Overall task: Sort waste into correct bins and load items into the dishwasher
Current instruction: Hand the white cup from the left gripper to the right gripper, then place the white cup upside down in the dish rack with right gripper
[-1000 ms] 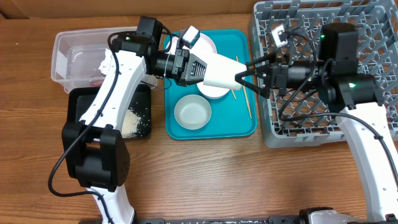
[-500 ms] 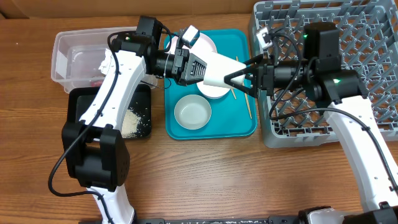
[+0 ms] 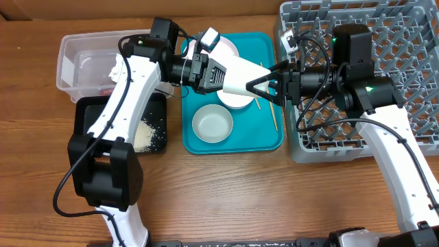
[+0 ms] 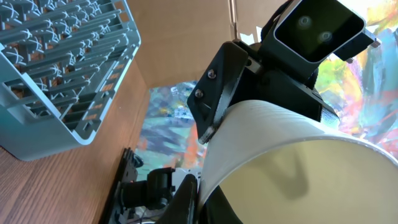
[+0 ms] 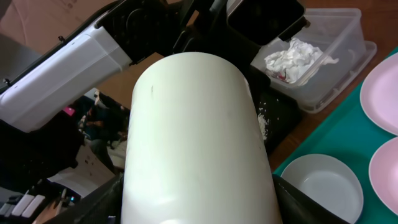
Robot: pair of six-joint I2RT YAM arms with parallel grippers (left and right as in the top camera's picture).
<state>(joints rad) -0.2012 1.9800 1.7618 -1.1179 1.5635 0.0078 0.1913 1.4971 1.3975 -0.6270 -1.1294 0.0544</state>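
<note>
Left hand: the left hand [image 3: 228, 74] is clenched on the white cup [image 3: 243, 81], holding it on its side in the air above the teal tray [image 3: 269, 140], base end pointing at the other arm.
Right hand: the right hand [image 3: 264, 84] meets the cup from the opposite side, a dark finger on either flank of it. The right wrist view is filled by the cup's wall, and whether the fingers press on it cannot be told.
White cup: held between the two arms, clear of the tray, its open mouth facing the left wrist camera.
Teal tray: directly beneath the cup lies a white plate [image 3: 235, 101], partly hidden. A white bowl [image 3: 212, 125] sits upright at the near end, and thin chopsticks [image 3: 272, 113] lie along the right edge.
Grey dish rack [image 3: 411, 34]: just right of the tray, under the right arm.
Clear tub [image 3: 68, 65]: left of the tray, a crumpled paper tissue [image 3: 118, 68] inside.
Black tray [image 3: 86, 113]: in front of the tub, with a heap of rice grains [image 3: 145, 134] in it.
Worktop [image 3: 226, 199]: brown wood grain.
</note>
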